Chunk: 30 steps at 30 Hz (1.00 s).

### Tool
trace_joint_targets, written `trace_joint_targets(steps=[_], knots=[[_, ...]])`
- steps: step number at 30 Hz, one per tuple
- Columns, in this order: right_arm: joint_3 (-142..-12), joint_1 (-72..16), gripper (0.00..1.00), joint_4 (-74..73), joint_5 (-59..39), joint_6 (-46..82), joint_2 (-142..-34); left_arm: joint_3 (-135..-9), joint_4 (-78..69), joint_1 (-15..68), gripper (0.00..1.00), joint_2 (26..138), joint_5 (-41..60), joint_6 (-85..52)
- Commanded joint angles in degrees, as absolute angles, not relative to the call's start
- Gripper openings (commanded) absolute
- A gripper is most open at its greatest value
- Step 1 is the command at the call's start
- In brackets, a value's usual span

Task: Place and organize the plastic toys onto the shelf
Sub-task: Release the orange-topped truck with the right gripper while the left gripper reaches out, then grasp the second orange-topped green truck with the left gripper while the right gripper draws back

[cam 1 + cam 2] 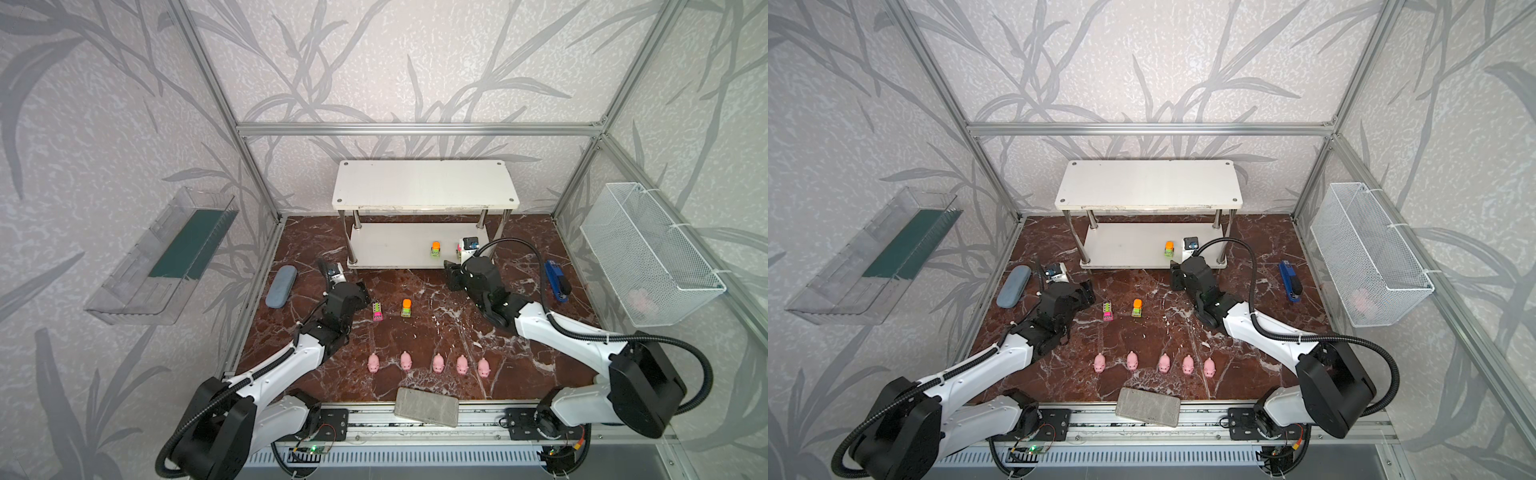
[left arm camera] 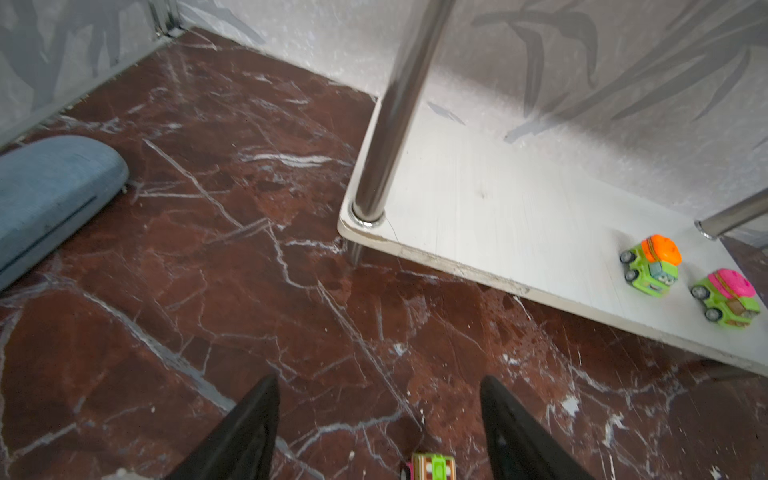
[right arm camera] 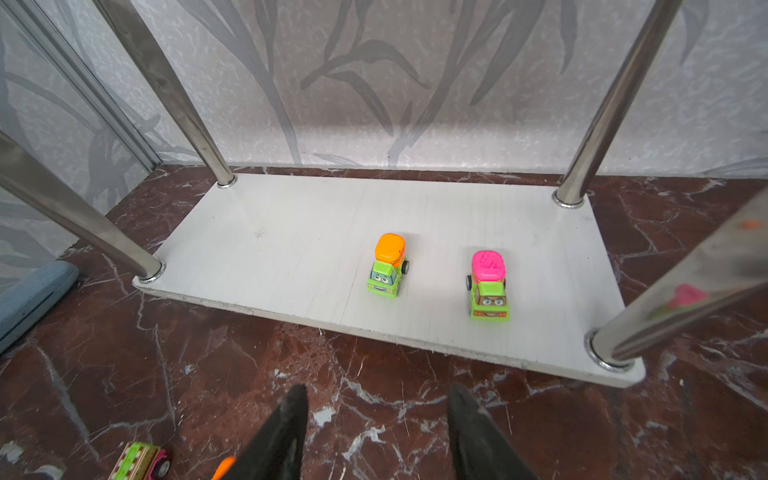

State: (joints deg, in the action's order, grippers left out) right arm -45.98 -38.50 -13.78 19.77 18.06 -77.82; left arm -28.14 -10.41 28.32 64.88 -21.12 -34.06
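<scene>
- In front of both grippers, in both top views, the shelf (image 1: 424, 187) stands at the back wall. Its lower board carries the orange-topped shelf truck (image 1: 435, 249), just beyond the right gripper (image 1: 449, 276).
- Just beside the left gripper (image 1: 365, 294), on its right-arm side, the striped truck (image 1: 377, 311) and the orange-topped floor truck (image 1: 407, 308) rest on the marble floor (image 1: 436, 328). Five pig figures (image 1: 437, 363) form a row behind both grippers, toward the arm bases.
- Left wrist view: the jaws are spread and grasp nothing. The striped truck lies between the fingers, cut off by the frame edge; contact cannot be confirmed.
- Right wrist view: the jaws are parted and empty. Straight ahead, the pink-topped shelf truck (image 3: 488, 286) and its orange-topped neighbour stand apart on the lower board, facing the gripper.
- Handling, as judged: the trucks are light, rigid, smooth plastic on free wheels and are likely to roll when nudged. Grip across the flat body sides above the wheels, not on the domed top. Pinch each rounded pig across its flanks.
</scene>
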Motion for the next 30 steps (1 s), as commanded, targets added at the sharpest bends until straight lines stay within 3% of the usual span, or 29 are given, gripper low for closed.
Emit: trace_joint_targets(steps=[1, 10, 22, 30], knots=[[-42.3, -39.0, 0.55, -11.9, 21.1, 20.4, -76.1, -29.4, -6.1, 31.2, 0.74, 68.6, -22.6, -39.5], [-40.3, -39.0, 0.55, -13.9, 18.1, 22.9, -77.3, -32.6, -7.3, 35.6, 0.73, 79.1, -20.0, -44.0], [-38.0, -39.0, 0.55, -14.7, 18.5, 23.2, -76.9, -38.9, -4.2, 41.9, 0.70, 80.9, -21.0, -39.8], [-36.0, -38.7, 0.55, -16.5, 20.0, 24.6, -76.9, -43.9, -6.6, 43.1, 0.70, 88.8, -12.6, -35.9]])
